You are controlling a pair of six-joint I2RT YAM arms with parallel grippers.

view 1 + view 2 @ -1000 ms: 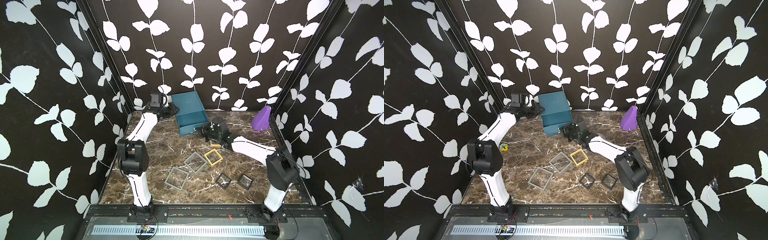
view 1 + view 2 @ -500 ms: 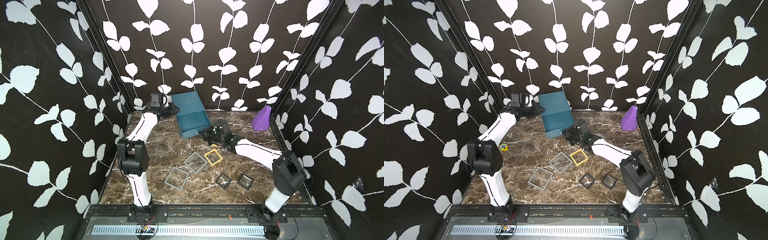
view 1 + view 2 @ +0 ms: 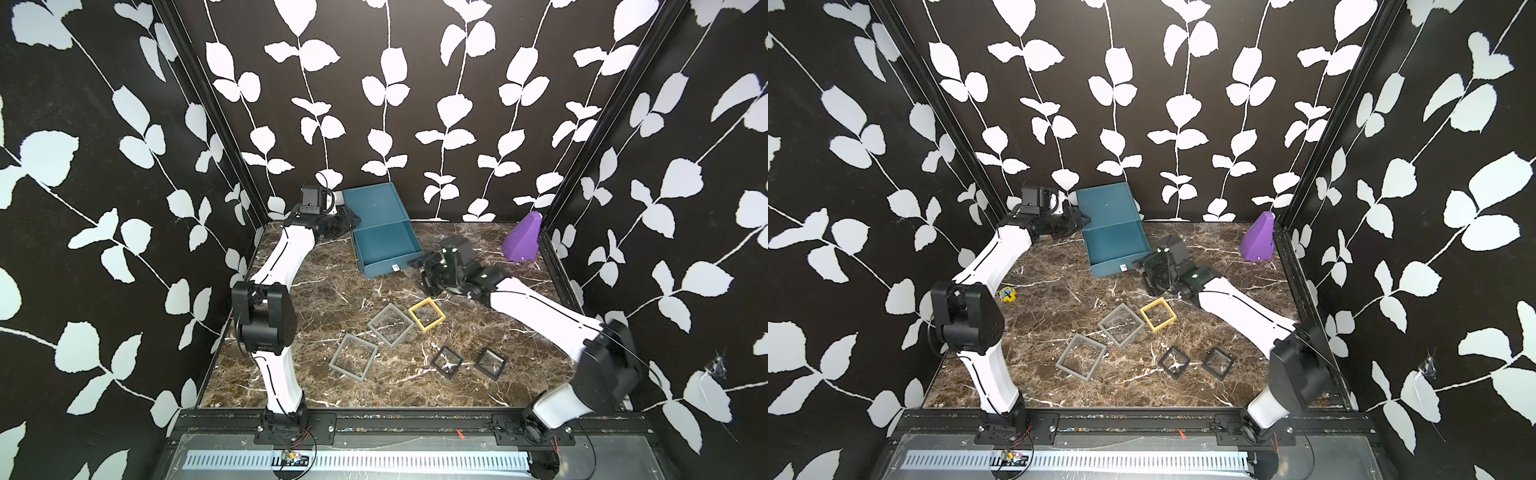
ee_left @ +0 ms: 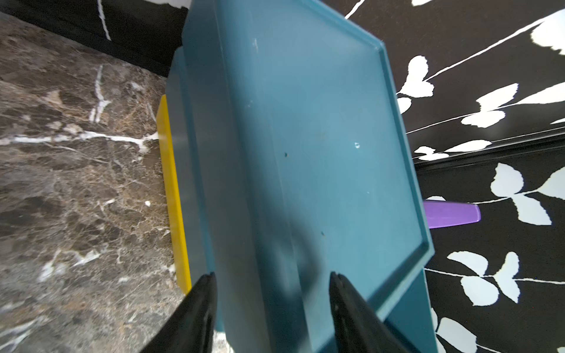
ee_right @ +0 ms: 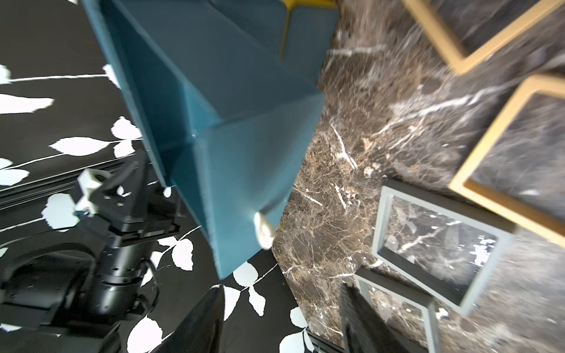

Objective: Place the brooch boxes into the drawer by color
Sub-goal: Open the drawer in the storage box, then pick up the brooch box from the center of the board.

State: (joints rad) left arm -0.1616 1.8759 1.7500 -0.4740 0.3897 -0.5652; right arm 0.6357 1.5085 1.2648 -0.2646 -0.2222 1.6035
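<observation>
black brooch boxes (image 3: 446,362) (image 3: 490,363): two, flat on the bench (image 3: 332,286), nearest the arm bases, side by side with a small gap, toward the right arm's side.
grey brooch boxes (image 3: 354,362) (image 3: 391,324): two, flat. One is level with the black pair, the second further in. Corners near each other but apart.
yellow brooch box (image 3: 427,313): flat on the bench, just beside the farther grey one. Touching or not, cannot tell.
right hand (image 3: 420,272): high over the bench beyond the yellow box, just off the front corner of the open drawer (image 3: 384,243). Fingers (image 5: 363,324) spread well apart, nothing between them, holds nothing.
pull (image 3: 395,268): small silver knob on the drawer front, near the right hand, clear of its fingers.
open drawer: slid out toward the arms, teal floor showing. Which level, cannot tell.
drawer chest (image 3: 374,203): teal, at the back of the bench by the rear wall, turned at a slight angle.
yellow strip (image 4: 172,189): runs along the chest's lower edge on the left arm's side. What it is, cannot tell.
left hand (image 4: 272,284): at the chest's left side, jaws parted with the chest's near edge between them. Contact unclear, no grip visible.
purple wedge (image 3: 521,241): far right corner of the bench, well apart from everything else.
</observation>
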